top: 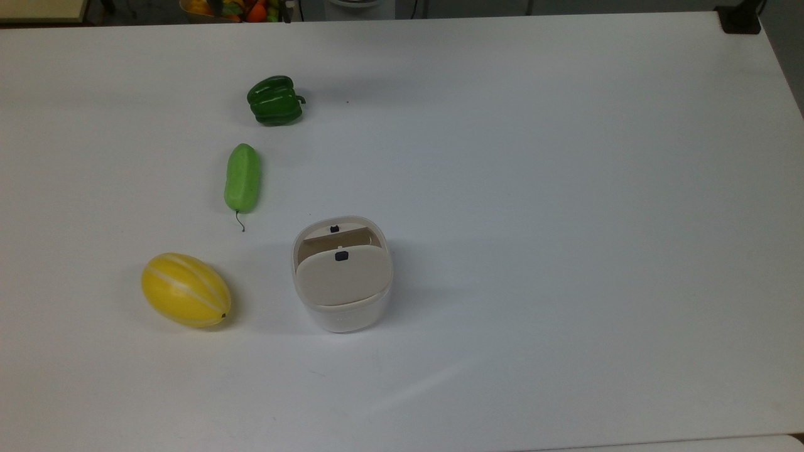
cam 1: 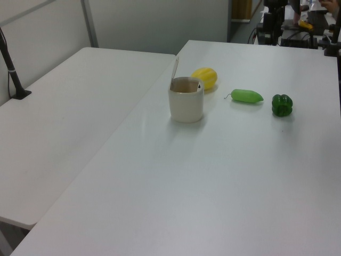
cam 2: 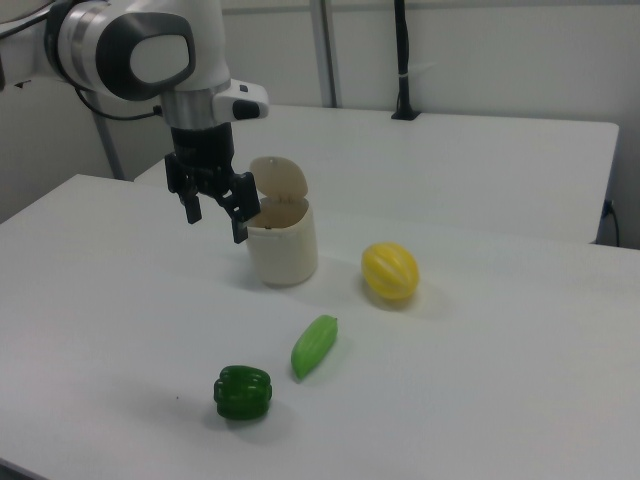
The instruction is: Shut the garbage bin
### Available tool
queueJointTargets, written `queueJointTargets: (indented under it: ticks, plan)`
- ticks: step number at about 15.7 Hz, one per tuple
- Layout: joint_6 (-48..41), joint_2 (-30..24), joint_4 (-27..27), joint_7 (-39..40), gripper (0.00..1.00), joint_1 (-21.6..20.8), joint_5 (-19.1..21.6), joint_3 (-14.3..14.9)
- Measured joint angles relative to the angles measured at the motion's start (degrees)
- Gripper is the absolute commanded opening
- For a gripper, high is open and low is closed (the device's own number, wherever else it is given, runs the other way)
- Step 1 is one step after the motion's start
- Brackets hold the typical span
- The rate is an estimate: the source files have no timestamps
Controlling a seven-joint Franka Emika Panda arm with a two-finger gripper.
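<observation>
Gripper (cam 2: 216,217) of the white arm (cam 2: 150,50), seen in the right view hanging above the table with its two black fingers spread apart and nothing held between them. We see it just to the right view's left of the garbage bin (cam 2: 283,245), clear of the table surface, with one finger overlapping the bin's rim; whether it touches we cannot tell.

The bin is white with a beige lid (cam 2: 281,177) that stands raised, so the bin is open. In the top view we see the bin (top: 342,301) near the middle of the white table (top: 565,188), its lid (top: 342,276) carrying a small black latch (top: 342,255).

To the top view's left of the bin lies a yellow melon (top: 186,290), near but apart from it. A light green cucumber (top: 242,178) lies farther up the top view, and a dark green pepper (top: 274,100) beyond that. All three are well separated from one another. In the left view a second table (cam 1: 69,106) adjoins the first.
</observation>
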State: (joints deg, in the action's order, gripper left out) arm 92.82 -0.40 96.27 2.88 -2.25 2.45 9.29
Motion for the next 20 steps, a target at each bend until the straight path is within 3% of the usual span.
queueJointTargets:
  ticks: [10, 12, 14, 16, 20]
  plan:
    - [-0.1, 0.8, -1.4, 0.0, 1.00, 0.0, 0.0, 0.0]
    - [0.1, 1.5, -2.0, 0.0, 0.81, 0.0, 0.1, -0.2]
    - [0.6, 2.8, -3.6, 0.0, 0.41, 0.0, 0.7, -0.4]
    - [1.3, 4.2, -5.5, 0.0, 0.17, -0.1, 2.4, -0.4]
    - [7.2, 6.6, -8.1, 0.4, 0.08, -0.3, 5.7, -0.5]
